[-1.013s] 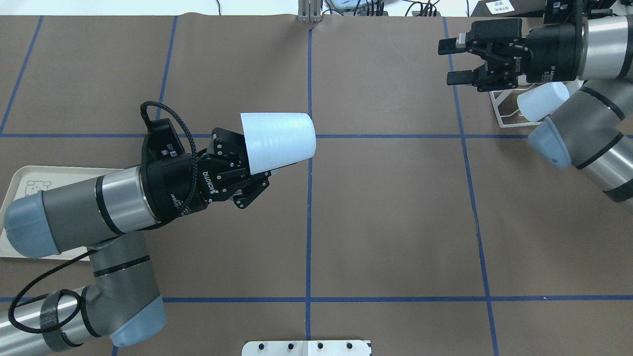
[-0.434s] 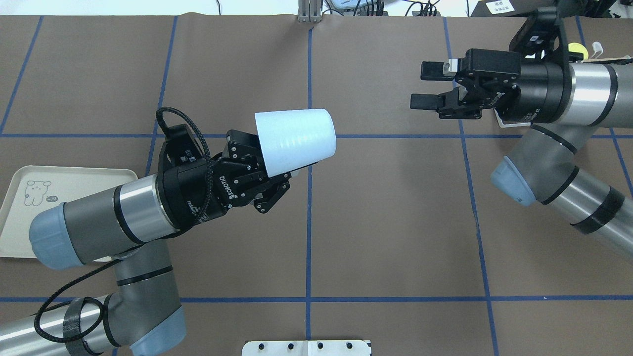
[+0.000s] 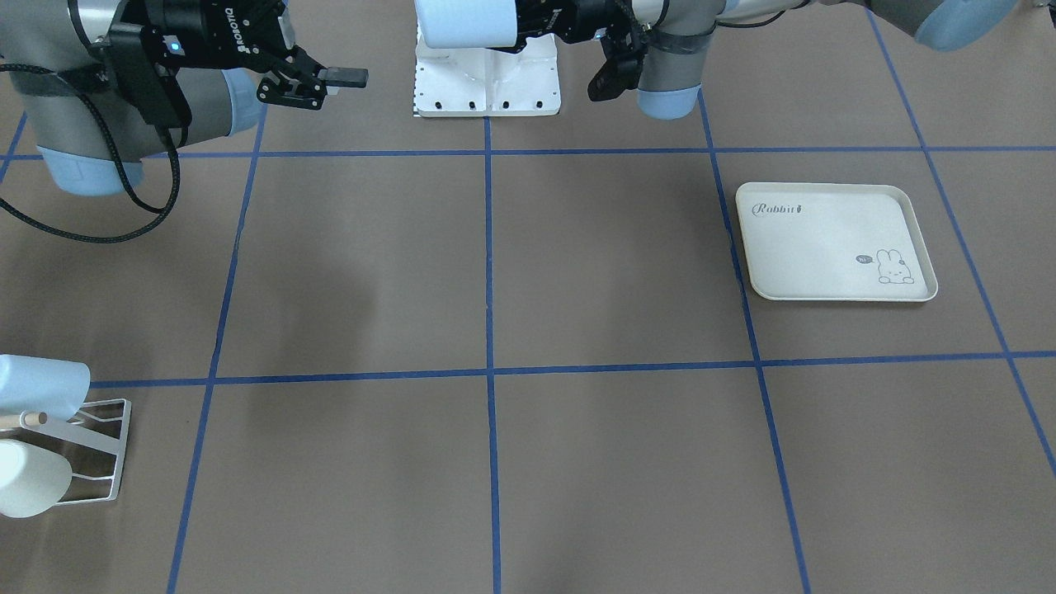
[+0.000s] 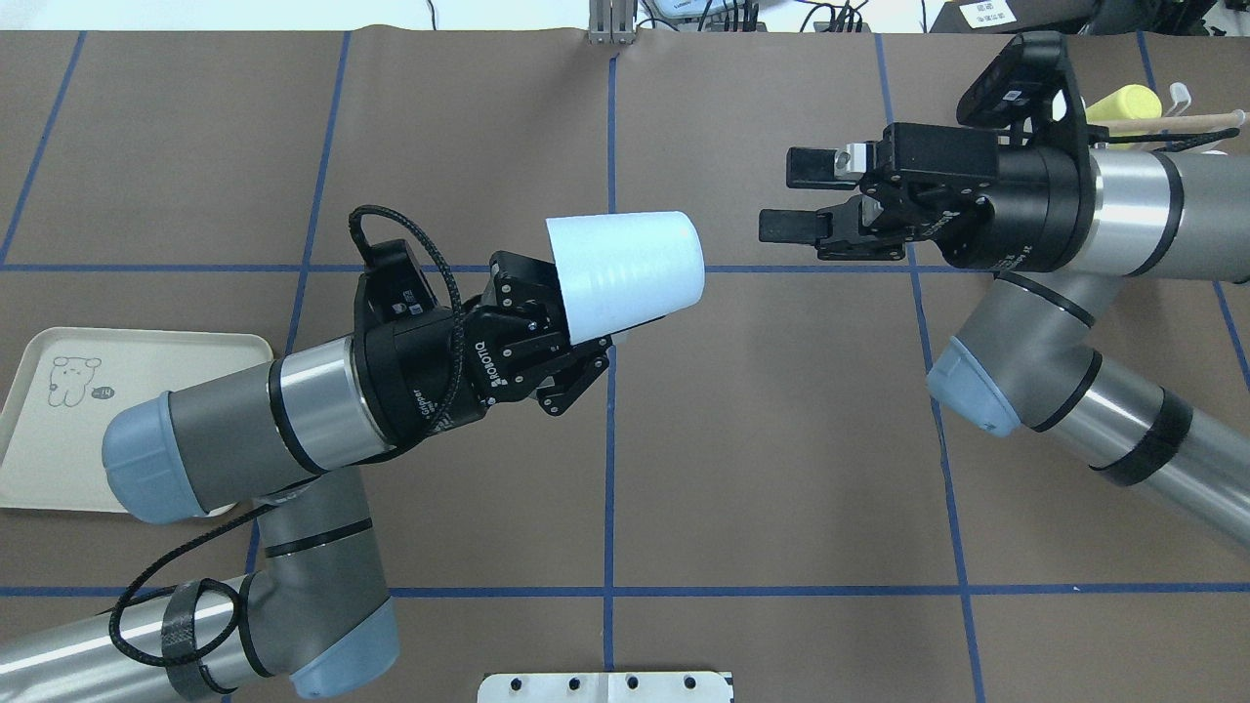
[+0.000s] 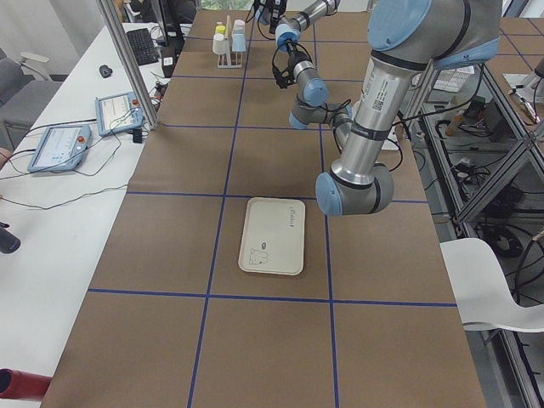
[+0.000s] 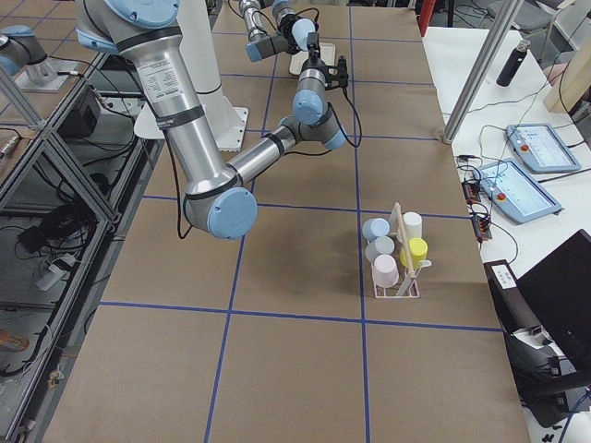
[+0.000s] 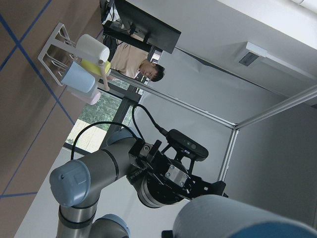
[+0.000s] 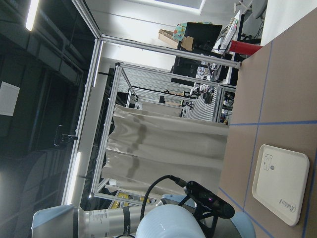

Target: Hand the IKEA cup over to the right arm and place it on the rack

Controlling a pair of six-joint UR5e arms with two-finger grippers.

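Left claw (image 4: pixel 574 330) grips IKEA cup (image 4: pixel 630 271); rack (image 3: pixel 87 436) holds other cups (image 3: pixel 40 384).

"ROBOTIQ" is printed on the black housing behind the left jaws and the right jaws; "Rabbit" on the tray (image 3: pixel 825 247).

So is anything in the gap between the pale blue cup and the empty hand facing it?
No. In the overhead view, the gap between the cup and the right hand is empty air; below it lies only brown table with blue tape.
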